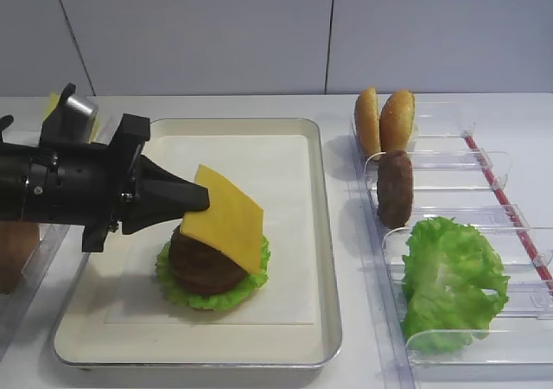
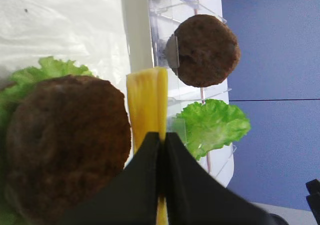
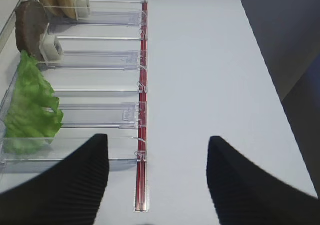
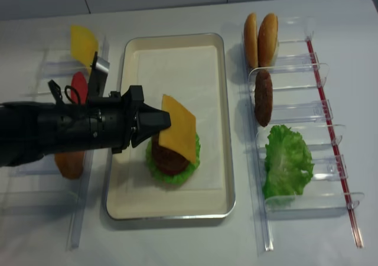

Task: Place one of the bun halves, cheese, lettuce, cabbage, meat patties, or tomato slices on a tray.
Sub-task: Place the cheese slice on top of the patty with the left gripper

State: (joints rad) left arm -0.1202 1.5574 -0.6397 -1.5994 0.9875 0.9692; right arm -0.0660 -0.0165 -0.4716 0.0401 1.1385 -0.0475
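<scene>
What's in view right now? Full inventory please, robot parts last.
tray: one, metal, cream paper liner, centre.
patty on lettuce: one stack, brown on green, in tray.
cheese: one, orange-yellow, tilted over that patty.
bun halves: two, golden, far right rack.
spare patty: one, brown, right rack.
spare lettuce: green, near right rack.
left rack: yellow and red slices, brown piece.
left gripper: shut on cheese edge.
right gripper: open, empty.

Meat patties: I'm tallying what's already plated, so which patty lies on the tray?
The meat patty lying flat on the lettuce leaf in the tray, under the cheese. The other patty stands on edge in the clear rack.
</scene>
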